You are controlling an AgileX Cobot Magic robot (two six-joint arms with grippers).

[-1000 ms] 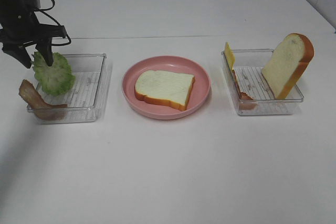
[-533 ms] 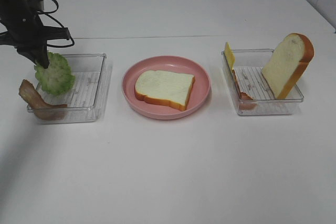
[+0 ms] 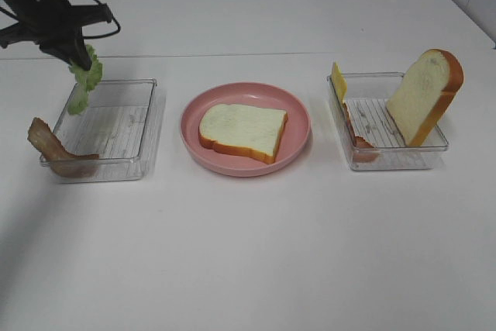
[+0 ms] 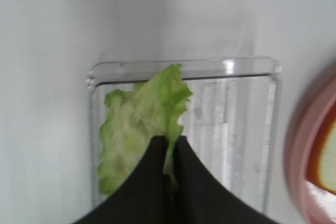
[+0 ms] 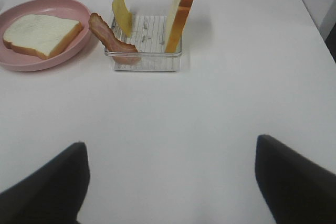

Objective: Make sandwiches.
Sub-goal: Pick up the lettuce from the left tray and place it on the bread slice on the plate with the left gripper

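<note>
Pinching the lettuce by its edge, the left gripper holds it dangling, light and floppy; the right gripper gapes empty.

White table; on it left clear tray, pink plate, right clear tray

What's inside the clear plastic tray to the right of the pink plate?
A yellow cheese square, a reddish-brown bacon strip and a thick white bread slice. Beside the bread, the floor of the tray is mostly bare.
</note>
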